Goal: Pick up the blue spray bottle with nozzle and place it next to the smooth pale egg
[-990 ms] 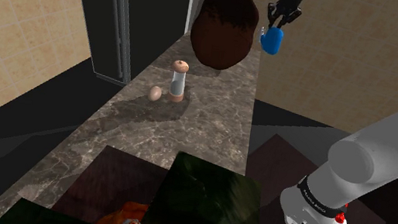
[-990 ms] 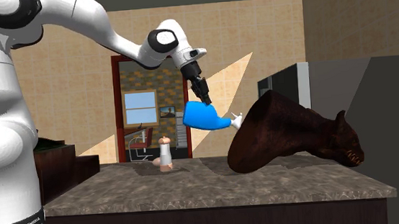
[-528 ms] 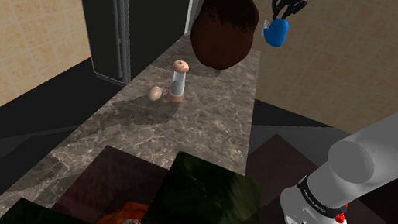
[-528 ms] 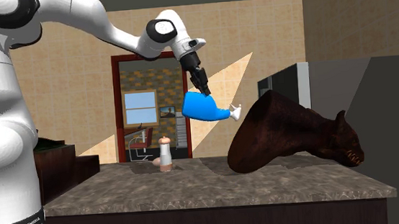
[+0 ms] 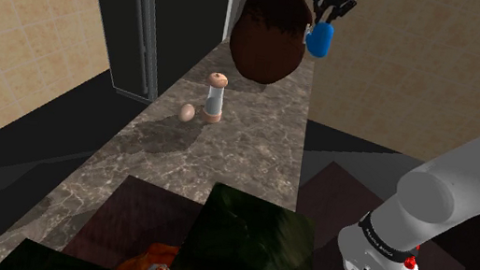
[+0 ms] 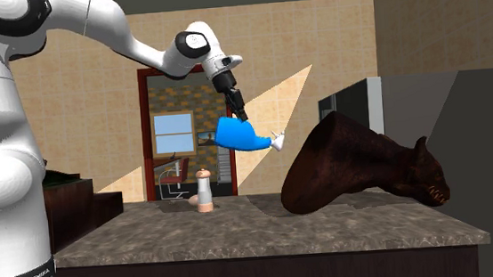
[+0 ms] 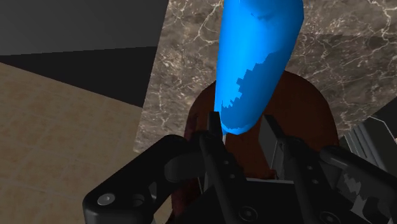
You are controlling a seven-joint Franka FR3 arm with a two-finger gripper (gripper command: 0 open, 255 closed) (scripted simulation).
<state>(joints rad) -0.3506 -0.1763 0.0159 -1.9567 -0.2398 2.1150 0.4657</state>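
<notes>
The blue spray bottle (image 5: 319,39) (image 6: 239,134) (image 7: 254,60) hangs in the air, lying nearly level with its white nozzle (image 6: 278,142) pointing toward the second exterior view's right. My black gripper (image 5: 324,15) (image 6: 237,114) (image 7: 242,127) is shut on the middle of the bottle's body, high above the far part of the marble counter (image 5: 238,139). The pale egg (image 5: 187,112) lies on that counter, right beside a small white bottle with a tan cap (image 5: 215,96) (image 6: 204,191).
A big dark brown animal-head figure (image 5: 271,32) (image 6: 354,166) stands on the counter's far end, just beside the held bottle. A dark tall cabinet (image 5: 139,23) lines the shoulder view's left. Dark boxes (image 5: 253,244) cover the counter's near end.
The gripper has carried the blue bottle toward the shoulder view's left, to the brown figure's edge in that view; in the second exterior view it moved left, toward the small capped bottle.
</notes>
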